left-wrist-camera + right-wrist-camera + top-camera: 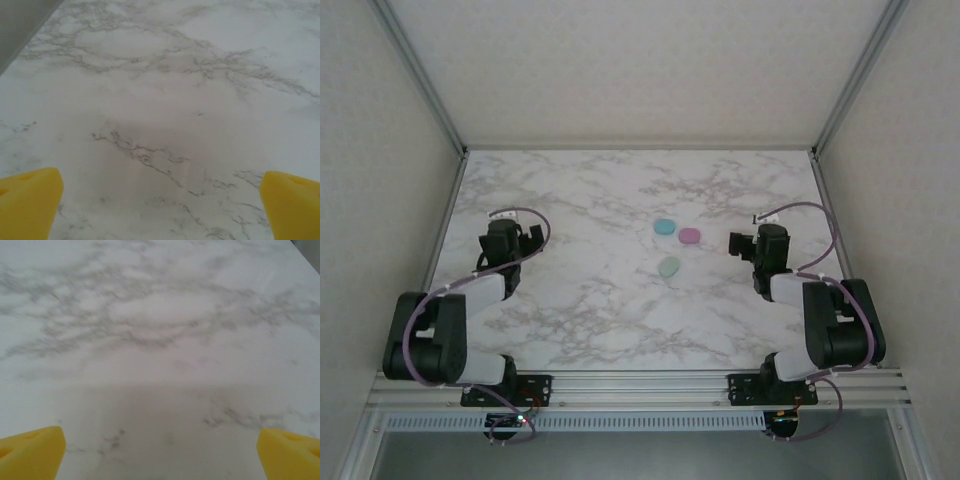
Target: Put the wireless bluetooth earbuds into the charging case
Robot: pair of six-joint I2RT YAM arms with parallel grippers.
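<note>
Three small pastel oval pieces lie near the table's middle: a teal one (665,226), a pink-purple one (690,236) and a pale green one (669,267). They look like closed charging cases; the earbuds are hidden or too small to make out. My left gripper (513,233) is raised at the left, well apart from them. In its wrist view the left gripper (162,205) is open, with bare marble between the yellow fingertips (30,200). My right gripper (760,242) sits just right of the pink-purple piece. The right gripper (161,452) is open and empty too.
The white marble table (600,320) is enclosed by pale walls with metal corner posts (440,230). Both arms reach out from their bases at the near edge. A metal rail (640,385) runs along the front.
</note>
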